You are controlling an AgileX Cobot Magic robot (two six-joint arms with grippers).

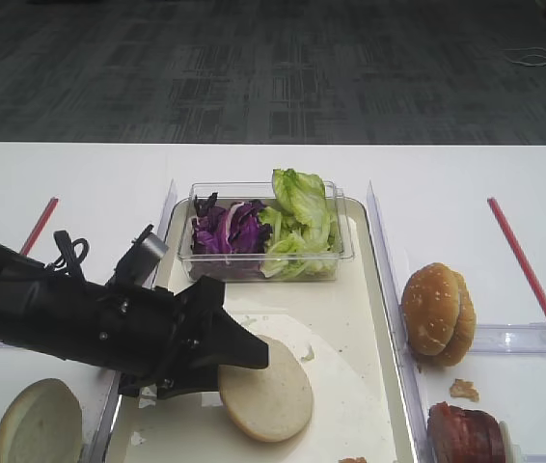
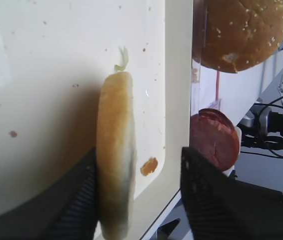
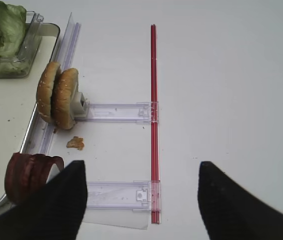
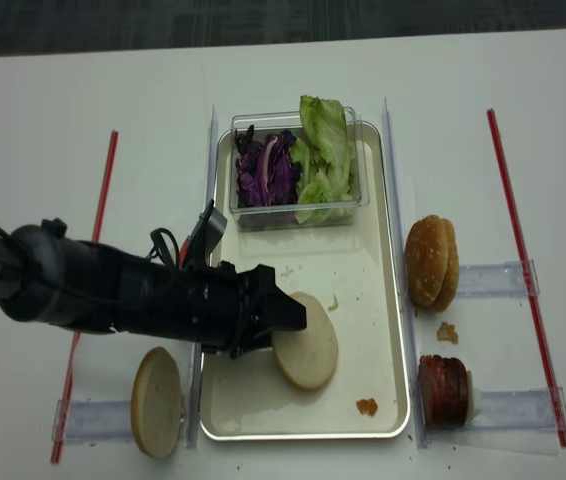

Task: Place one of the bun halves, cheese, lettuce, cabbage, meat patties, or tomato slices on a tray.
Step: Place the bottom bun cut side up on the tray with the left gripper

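Surface: a white surface (image 1: 80, 183) carries everything; red strips and clear plastic rails are laid along both sides of the tray.
Tray: the large long rectangular shallow tray with silvery rim and off-white crumb-flecked bottom (image 4: 378, 262) lies in the middle, its near half mostly bare apart from crumbs.
Left arm: the black left gripper (image 4: 281, 322) is reached across the tray's left rim, low over the tray floor.
Clear tub: a small clear plastic tub (image 1: 339, 253) stands at the tray's far end, holding shredded dark purple cabbage (image 1: 225, 231) and light green crinkly lettuce (image 1: 300, 217).
Bun half on tray: one pale cream round bun half (image 1: 265, 397) is tilted up from the tray floor, just at the left fingertips.
Other items: a second pale bun half (image 4: 156, 402) lies left of the tray; browner speckled domed buns (image 1: 437, 313) and dark reddish-brown meat patties (image 4: 443, 392) stand on edge to the right.
Left fingers: in the left wrist view the black fingers (image 2: 206, 200) are parted, one on each side of the bun half; one is against its underside and the other stands clear, so no squeeze is seen.
Right fingers: the right gripper (image 3: 142, 202) is spread wide over bare surface, holding nothing.
Step in hand: the release appears to be under way.
Advice: the fingers should be opened fully before any retreat, then lifted straight up so that the bun half is not dragged or flipped.
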